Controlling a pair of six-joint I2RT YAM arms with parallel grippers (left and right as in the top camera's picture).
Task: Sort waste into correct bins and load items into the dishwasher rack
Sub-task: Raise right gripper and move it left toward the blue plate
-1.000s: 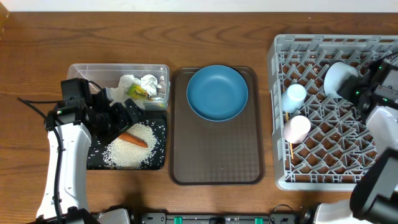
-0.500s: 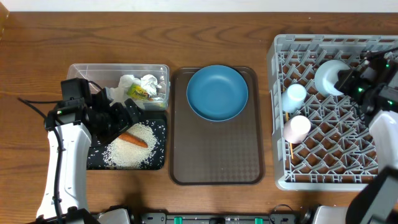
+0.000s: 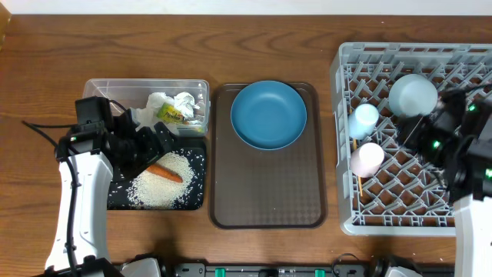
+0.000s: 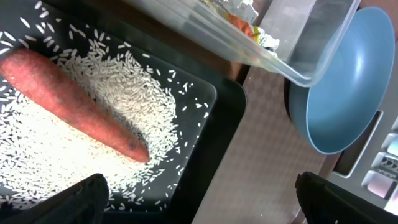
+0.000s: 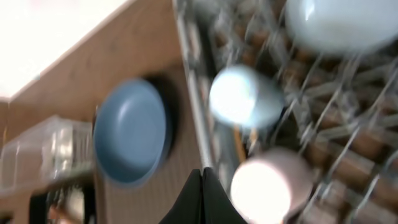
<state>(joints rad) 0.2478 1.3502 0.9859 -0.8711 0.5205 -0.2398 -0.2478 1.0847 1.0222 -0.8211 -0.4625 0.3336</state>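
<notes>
The sorting of the waste was judged complete as far as could be seen. The crumpled white paper wads (image 3: 175,101), one with a yellow-green wrapper (image 3: 171,115), lay in the clear plastic rectangular tub (image 3: 146,83). The small orange carrot (image 3: 164,172) and the loose white rice grains (image 3: 157,191) lay in the shallow black rectangular bin (image 3: 194,198) just beside it. Most of the loading was also judged done. In the large square grey plastic lattice rack (image 3: 344,192), the white bowl with a pale blue outside (image 3: 413,95) was seen upturned at the far side. The light blue cup (image 3: 364,119) and the pinkish-white cup (image 3: 367,159) were lying near the left wall. Slivers of the thin wooden chopsticks (image 3: 359,185) were seen beside the cups, though it could not be told whether both were there. The large round blue bowl (image 3: 268,115) lay on the far half of the large brown serving tray (image 3: 267,192), between the bins and the rack, and was taken to be the one item left to load. The left end effector (image 3: 160,146) was held wide open and empty over the black bin, just above the carrot. The right end effector (image 5: 202,186) was closed on nothing above the rack, near the bowl; its wrist view was blurred.
</notes>
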